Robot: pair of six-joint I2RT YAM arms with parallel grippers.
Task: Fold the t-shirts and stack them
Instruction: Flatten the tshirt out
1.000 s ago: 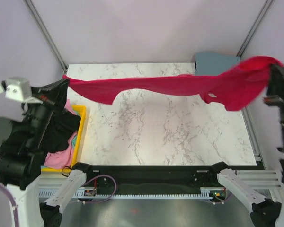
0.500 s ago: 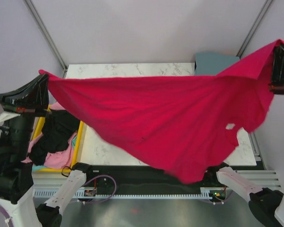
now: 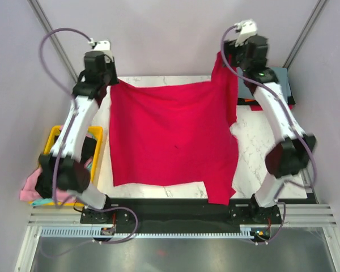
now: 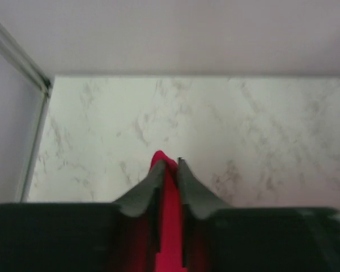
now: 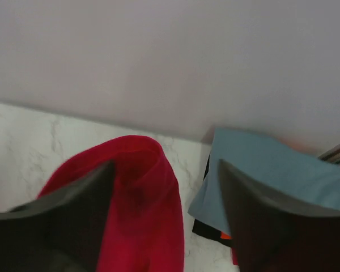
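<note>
A crimson-red t-shirt (image 3: 170, 136) lies spread over the marble table (image 3: 255, 147), its near hem at the front edge. My left gripper (image 3: 109, 84) sits at the shirt's far left corner. In the left wrist view that gripper (image 4: 169, 164) is just opening around a thin fold of the red cloth (image 4: 170, 226). My right gripper (image 3: 229, 59) hangs above the far right corner, where the cloth still rises toward it. In the right wrist view its jaws (image 5: 165, 164) stand wide open, with the red cloth (image 5: 141, 226) bunched against the left finger.
A folded grey-blue t-shirt (image 5: 272, 170) tops a small stack at the back right corner (image 3: 280, 73), with black cloth under it. A yellow bin (image 3: 96, 133) at the table's left holds more clothes, and pink cloth (image 3: 31, 190) spills over its side.
Both arms swung from the sides to the table's far edge. The red shirt went from hanging stretched in the air to lying spread on the table. The right jaws opened.
</note>
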